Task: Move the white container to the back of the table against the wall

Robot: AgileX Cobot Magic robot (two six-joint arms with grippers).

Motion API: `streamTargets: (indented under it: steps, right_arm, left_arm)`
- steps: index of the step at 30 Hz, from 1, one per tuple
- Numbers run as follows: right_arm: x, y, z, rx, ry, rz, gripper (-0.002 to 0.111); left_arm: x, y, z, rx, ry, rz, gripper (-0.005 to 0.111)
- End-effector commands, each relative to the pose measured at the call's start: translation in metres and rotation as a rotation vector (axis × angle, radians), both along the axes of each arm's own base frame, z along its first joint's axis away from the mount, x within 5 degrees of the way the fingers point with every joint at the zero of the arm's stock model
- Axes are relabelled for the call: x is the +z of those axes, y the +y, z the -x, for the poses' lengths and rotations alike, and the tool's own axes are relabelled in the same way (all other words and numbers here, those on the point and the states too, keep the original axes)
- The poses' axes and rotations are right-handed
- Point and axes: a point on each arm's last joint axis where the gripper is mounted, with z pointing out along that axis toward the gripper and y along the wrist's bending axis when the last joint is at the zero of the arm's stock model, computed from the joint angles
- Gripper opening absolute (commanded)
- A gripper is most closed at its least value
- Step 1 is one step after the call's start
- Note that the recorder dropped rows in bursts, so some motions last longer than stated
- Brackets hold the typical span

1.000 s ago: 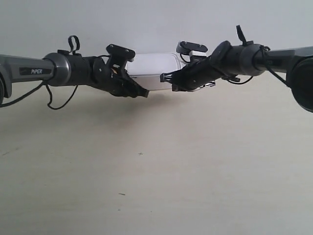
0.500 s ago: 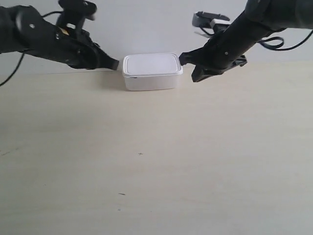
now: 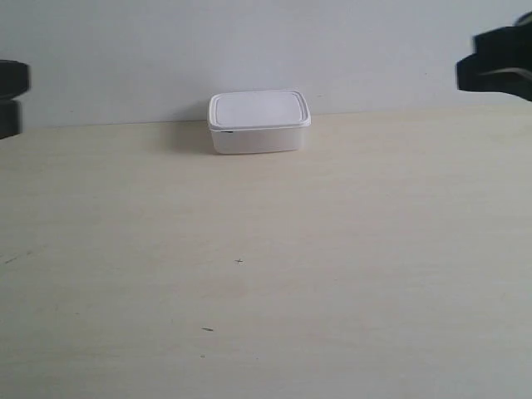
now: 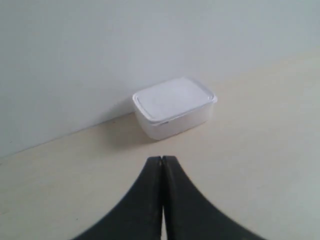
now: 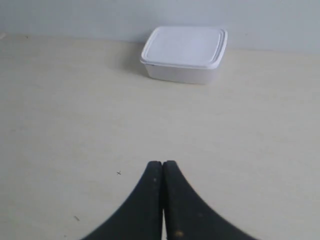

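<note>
The white container [image 3: 258, 121] stands with its lid on at the back of the table [image 3: 266, 274], close against the wall [image 3: 266, 41]. It also shows in the left wrist view [image 4: 173, 106] and the right wrist view [image 5: 185, 53]. My left gripper [image 4: 162, 159] is shut and empty, well short of the box. My right gripper [image 5: 162, 163] is shut and empty too, far back over the tabletop. Only dark arm parts show at the exterior view's left edge [image 3: 10, 96] and right edge [image 3: 499, 62].
A few tiny dark specks [image 3: 238, 262] mark the beige tabletop in front of the box. The wall runs along the whole back edge.
Both arms have pulled away from the box to the sides, almost out of the exterior view. The container stays where it was against the wall.
</note>
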Motion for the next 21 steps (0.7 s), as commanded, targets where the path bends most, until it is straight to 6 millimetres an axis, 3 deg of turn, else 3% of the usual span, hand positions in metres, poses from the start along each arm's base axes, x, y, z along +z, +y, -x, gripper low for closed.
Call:
streamTargets:
  steps: [1, 4, 7, 15, 21]
  right_arm:
    - [0.004, -0.017, 0.069, 0.007, -0.144, -0.028, 0.000]
    - [-0.005, -0.024, 0.098, 0.002, -0.216, -0.035, 0.000]
    - [-0.021, -0.029, 0.105, -0.016, -0.238, 0.006, 0.000]
    - [-0.060, -0.034, 0.064, -0.172, -0.313, 0.015, 0.000]
    - [-0.073, -0.030, 0.060, -0.136, -0.195, 0.046, 0.000]
  left_arm:
    - [0.001, 0.016, 0.068, 0.004, -0.147, 0.111, 0.000]
    - [-0.013, 0.022, 0.096, -0.001, -0.207, 0.126, 0.000]
    - [-0.028, 0.026, 0.108, 0.009, -0.239, 0.133, 0.000]
    - [-0.044, 0.035, 0.091, 0.141, -0.339, 0.137, 0.000]
    - [-0.058, 0.028, 0.089, 0.081, -0.194, 0.106, 0.000]
